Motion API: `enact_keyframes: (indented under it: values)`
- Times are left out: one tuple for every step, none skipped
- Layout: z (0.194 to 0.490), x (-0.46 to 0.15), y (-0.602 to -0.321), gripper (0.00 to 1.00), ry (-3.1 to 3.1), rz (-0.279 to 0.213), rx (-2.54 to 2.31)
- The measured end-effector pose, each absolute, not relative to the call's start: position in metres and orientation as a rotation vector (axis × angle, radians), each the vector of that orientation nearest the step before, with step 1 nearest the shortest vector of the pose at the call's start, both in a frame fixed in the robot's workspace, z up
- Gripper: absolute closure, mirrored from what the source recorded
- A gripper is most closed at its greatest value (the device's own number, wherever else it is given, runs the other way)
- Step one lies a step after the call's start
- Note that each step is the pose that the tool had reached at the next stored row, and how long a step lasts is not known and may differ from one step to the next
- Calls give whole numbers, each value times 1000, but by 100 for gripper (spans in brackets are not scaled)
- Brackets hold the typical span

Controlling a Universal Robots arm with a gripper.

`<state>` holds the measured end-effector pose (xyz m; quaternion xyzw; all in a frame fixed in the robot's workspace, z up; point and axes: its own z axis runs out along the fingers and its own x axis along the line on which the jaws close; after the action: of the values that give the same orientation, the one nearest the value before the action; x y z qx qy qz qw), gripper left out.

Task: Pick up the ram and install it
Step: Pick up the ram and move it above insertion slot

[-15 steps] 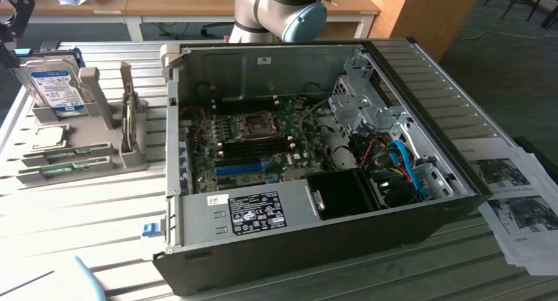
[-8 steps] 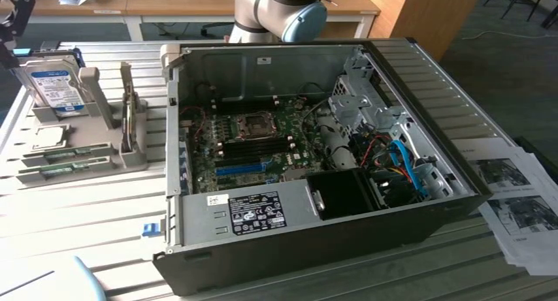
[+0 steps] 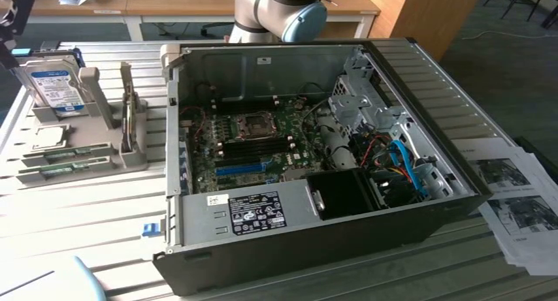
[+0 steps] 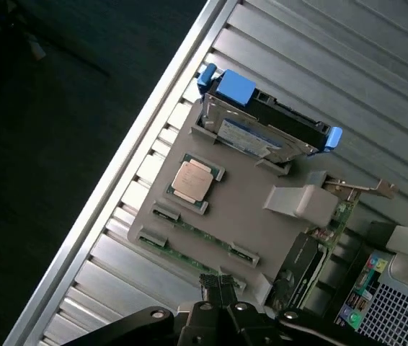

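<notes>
The black gripper [image 4: 218, 290], its pads pressed together on nothing, hangs over the near edge of the grey plastic holder tray [image 4: 251, 205] on the ribbed aluminium bench [image 4: 312, 65]. Just ahead of the gripper lies the ram [image 4: 200, 233], a long, thin green circuit-board stick. End clips cradle it, likely keeping its upper edge free for grasping.

The grey robot arm with a blue joint cap [image 3: 292, 17] stood at the exterior view's top centre; its black gripper [image 4: 218, 287] was closed
</notes>
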<state>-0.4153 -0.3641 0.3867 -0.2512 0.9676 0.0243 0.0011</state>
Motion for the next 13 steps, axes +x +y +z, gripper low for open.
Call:
enact_keyframes:
  values:
    - [387,-415,-364,91,3032,77,-812]
    - [387,-415,-364,91,3027,77,-833]
    - [387,-415,-364,91,3021,77,-854]
    - [387,-415,-364,91,3016,78,-874]
    - [387,-415,-364,91,3010,78,-893]
    - [387,-415,-364,91,3004,79,-913]
    - [387,-415,-364,91,2998,79,-936]
    - [387,-415,-364,91,2991,80,-956]
    - [387,-415,-364,91,2985,80,-976]
    - [387,-415,-364,91,2979,80,-996]
    - [387,-415,-364,91,2972,81,-1016]
    - [387,-415,-364,91,2966,82,-1035]
    - [387,-415,-364,91,2959,82,-1055]
